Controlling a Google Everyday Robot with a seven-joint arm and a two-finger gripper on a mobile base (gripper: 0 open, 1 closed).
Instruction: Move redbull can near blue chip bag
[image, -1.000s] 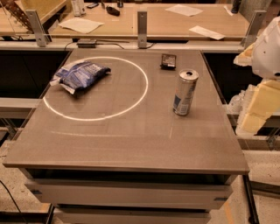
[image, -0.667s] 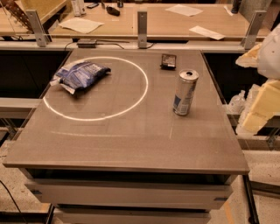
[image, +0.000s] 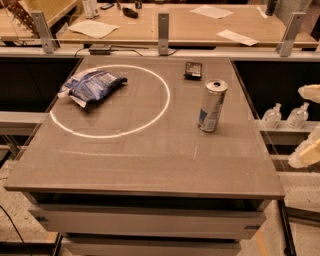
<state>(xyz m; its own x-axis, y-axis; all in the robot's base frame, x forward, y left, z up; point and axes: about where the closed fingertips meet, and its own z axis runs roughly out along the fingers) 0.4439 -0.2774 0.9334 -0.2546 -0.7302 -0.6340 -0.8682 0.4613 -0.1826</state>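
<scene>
Camera view: grey worktop bears redbull can and, upper left, blue chip bag; claw at right edge, its state cannot be told.

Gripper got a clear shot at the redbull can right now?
Probably yes. The gripper is off the table's right edge, and the redbull can stands upright near that edge with nothing between them.

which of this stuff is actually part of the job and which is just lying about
Job:
redbull can, upright on the right of the table
blue chip bag, back left
tool, off the table's right edge

Lying about:
small black object, near the back edge
two bottles, beyond the right side
papers, behind the table
</scene>
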